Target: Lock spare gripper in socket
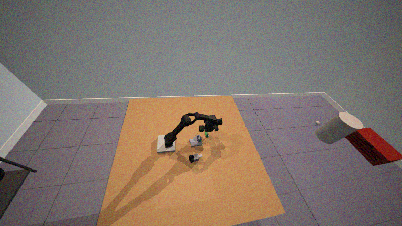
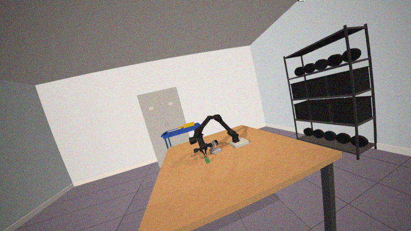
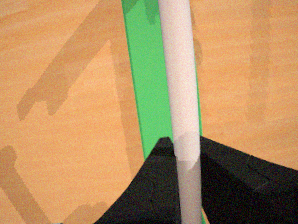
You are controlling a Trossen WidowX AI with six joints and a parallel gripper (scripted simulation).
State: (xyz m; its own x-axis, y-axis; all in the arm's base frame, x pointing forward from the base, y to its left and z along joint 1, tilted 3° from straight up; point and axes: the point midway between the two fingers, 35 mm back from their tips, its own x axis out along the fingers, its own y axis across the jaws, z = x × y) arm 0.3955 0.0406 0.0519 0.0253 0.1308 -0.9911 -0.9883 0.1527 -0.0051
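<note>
My gripper point(image 1: 207, 132) point(image 2: 206, 155) point(image 3: 176, 145) is shut on a long pale rod, the lock pin point(image 3: 180, 75), which runs up the wrist view past both black fingertips. The fingers point down, beyond the mount on the side away from the arm's base. The grey mount point(image 1: 193, 143) point(image 2: 216, 151) stands on the table, with its socket raised at one side. The pin appears clear of it. The spare gripper point(image 1: 194, 158), black and grey with a pale spigot, lies apart from the mount in the top view. The pin's far end and the inside of the socket cannot be made out.
A green piece point(image 1: 206, 134) point(image 2: 207, 160) point(image 3: 145, 75) is just below the fingertips and passes behind the pin in the wrist view. A small red spot shows above it in the exterior view. The arm's pale base point(image 1: 165, 148) point(image 2: 241, 143) is beyond the mount.
</note>
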